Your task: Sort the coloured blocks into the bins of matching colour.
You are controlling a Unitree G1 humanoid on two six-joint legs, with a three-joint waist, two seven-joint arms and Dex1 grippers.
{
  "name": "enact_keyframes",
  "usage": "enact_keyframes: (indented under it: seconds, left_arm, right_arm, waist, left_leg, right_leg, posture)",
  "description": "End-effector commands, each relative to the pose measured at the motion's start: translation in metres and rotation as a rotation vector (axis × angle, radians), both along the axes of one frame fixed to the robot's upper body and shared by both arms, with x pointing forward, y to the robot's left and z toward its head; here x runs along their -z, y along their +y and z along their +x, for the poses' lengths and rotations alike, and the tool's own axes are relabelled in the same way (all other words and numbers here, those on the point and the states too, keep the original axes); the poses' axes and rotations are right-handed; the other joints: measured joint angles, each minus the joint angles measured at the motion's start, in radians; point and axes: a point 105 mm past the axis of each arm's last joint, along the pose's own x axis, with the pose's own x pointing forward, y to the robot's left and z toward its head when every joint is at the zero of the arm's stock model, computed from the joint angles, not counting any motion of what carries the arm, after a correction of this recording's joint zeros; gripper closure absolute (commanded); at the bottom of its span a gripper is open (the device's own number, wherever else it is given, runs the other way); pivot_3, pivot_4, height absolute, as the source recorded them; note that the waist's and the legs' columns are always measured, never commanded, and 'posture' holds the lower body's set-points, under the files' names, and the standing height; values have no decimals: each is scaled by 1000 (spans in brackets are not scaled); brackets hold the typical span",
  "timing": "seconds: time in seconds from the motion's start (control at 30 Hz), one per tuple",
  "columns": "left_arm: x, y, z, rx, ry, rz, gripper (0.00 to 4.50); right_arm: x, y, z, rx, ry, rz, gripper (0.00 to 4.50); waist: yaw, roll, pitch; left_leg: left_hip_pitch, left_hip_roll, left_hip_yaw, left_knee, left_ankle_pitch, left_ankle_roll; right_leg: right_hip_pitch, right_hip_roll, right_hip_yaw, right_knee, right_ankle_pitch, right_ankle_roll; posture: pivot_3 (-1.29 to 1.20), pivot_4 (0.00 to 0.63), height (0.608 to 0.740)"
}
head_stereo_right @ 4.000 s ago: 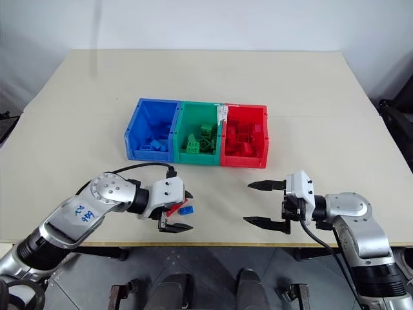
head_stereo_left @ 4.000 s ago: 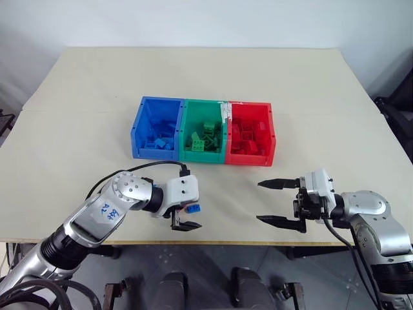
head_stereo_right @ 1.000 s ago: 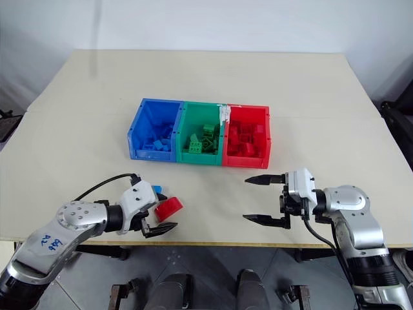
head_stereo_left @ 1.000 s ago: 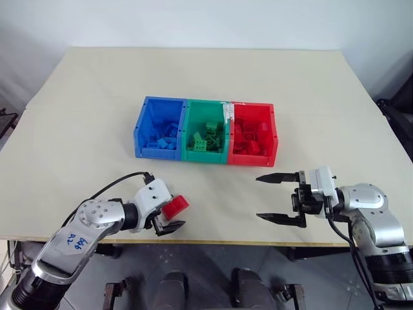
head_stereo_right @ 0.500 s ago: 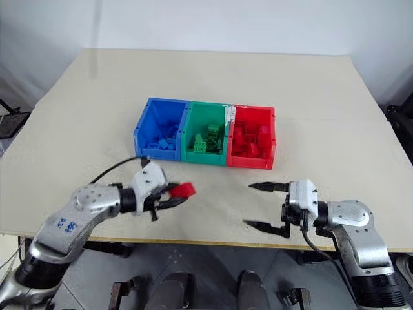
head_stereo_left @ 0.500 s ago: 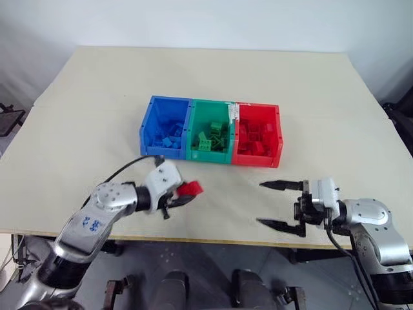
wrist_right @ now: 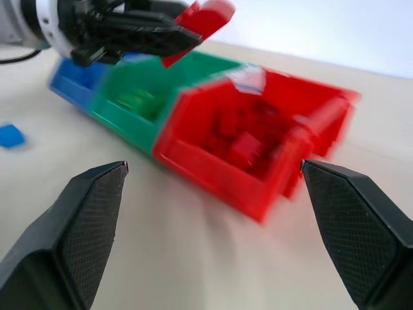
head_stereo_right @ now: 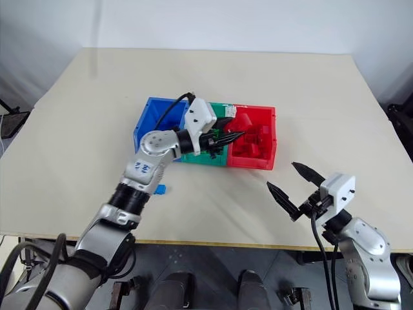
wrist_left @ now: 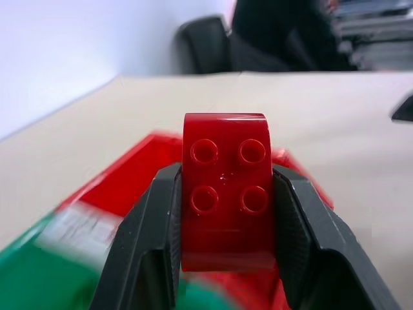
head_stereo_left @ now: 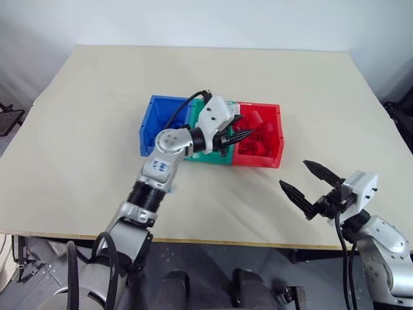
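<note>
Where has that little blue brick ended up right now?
In the right eye view the blue block lies loose on the table, on the robot's left, in front of the blue bin and beside the left arm's forearm.

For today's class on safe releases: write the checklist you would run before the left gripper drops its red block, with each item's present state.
1. Red block gripped in left gripper: ok.
2. Block over red bin: ok, at the edge by the green bin.
3. Red bin has room: ok.
4. Right gripper open, clear of bins: ok.
5. Blue block left on table: not ok, unsorted.
</note>
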Motion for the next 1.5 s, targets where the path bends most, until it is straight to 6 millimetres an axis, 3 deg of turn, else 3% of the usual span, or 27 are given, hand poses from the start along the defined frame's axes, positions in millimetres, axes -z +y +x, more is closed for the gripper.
enact_keyframes:
  seconds: [0.03, 0.17, 0.33, 0.43, 0.57, 0.7, 0.87, 1.03, 1.17, 1.3, 1.5]
  left_arm:
    - [-8, -8, 7, 20, -34, -3, 3018]
    - [-4, -5, 18, -13, -12, -7, 1683]
    - [-5, 0, 12, 46, -42, -56, 107]
    - [-3, 9, 6, 73, -62, -49, 46]
    - [-2, 40, -11, 66, -116, -32, 46]
    - [7, 89, -35, -2, -77, -15, 46]
    - [23, 164, -72, -198, 5, 35, 46]
    - [33, 211, -120, -331, 34, 62, 46]
    - [57, 247, -141, -434, 99, 123, 46]
    - [68, 261, -145, -434, 121, 201, 46]
    - [71, 243, -125, -266, 134, 302, 46]
  right_arm:
    - [-13, 3, -11, 51, -53, 0, 0]
    - [-15, 6, -17, 82, -55, 4, 0]
    - [-13, 10, -18, 69, -34, -8, 0]
    - [-13, 15, -14, 28, -28, -14, 0]
    - [-12, 28, -9, -120, -22, -60, 0]
    - [-6, 37, -2, -299, -4, -142, 0]
    - [-2, 50, 12, -529, 10, -230, 0]
    - [3, 61, 19, -701, 35, -292, 0]
    - [8, 68, 17, -810, 62, -342, 0]
    - [10, 68, 23, -830, 73, -375, 0]
    - [8, 57, 28, -759, 76, -386, 0]
  waist:
    - [-2, 0, 0]
    - [-1, 0, 0]
    - [2, 0, 0]
    - [2, 0, 0]
    - [-13, 0, 0]
    - [-27, 0, 0]
    - [-28, 0, 0]
    - [-18, 0, 0]
    - [-18, 0, 0]
    - [-18, 0, 0]
    - [-17, 0, 0]
  left_leg:
    - [0, 0, 0, 0, 0, 0]
    - [0, 0, 0, 0, 0, 0]
    - [0, 0, 0, 0, 0, 1]
    - [0, 0, 0, 1, 0, 1]
    - [1, 1, 1, 0, 0, 1]
    - [2, 2, 0, -1, 0, 0]
    - [2, 2, 0, 0, 0, 1]
    - [2, 2, -2, 0, -1, 1]
    - [2, 2, -1, 0, -2, 2]
    - [2, 2, -2, 0, -2, 2]
    - [2, 1, -2, 0, -2, 2]
  right_leg:
    - [0, 0, 0, 0, 0, 0]
    - [0, 0, 0, 0, 0, 0]
    - [0, 0, 0, 0, 0, 1]
    - [0, 0, 0, 0, 0, 1]
    - [0, 1, 1, 1, 0, 1]
    - [0, 1, 2, 1, 0, 0]
    - [0, 1, 2, 2, 0, 0]
    - [1, 0, 2, 1, 0, 0]
    - [1, -1, 1, -1, 0, -1]
    - [1, -1, 1, -3, -1, -2]
    - [1, -1, 0, -2, -1, -2]
  posture:
    - [0, 150, 740]
    - [0, 150, 740]
    - [0, 150, 740]
    - [0, 150, 740]
    - [0, 150, 740]
    - [0, 150, 740]
    - [0, 150, 740]
    - [0, 150, 740]
    - [0, 150, 740]
    - [0, 150, 740]
    - [0, 150, 740]
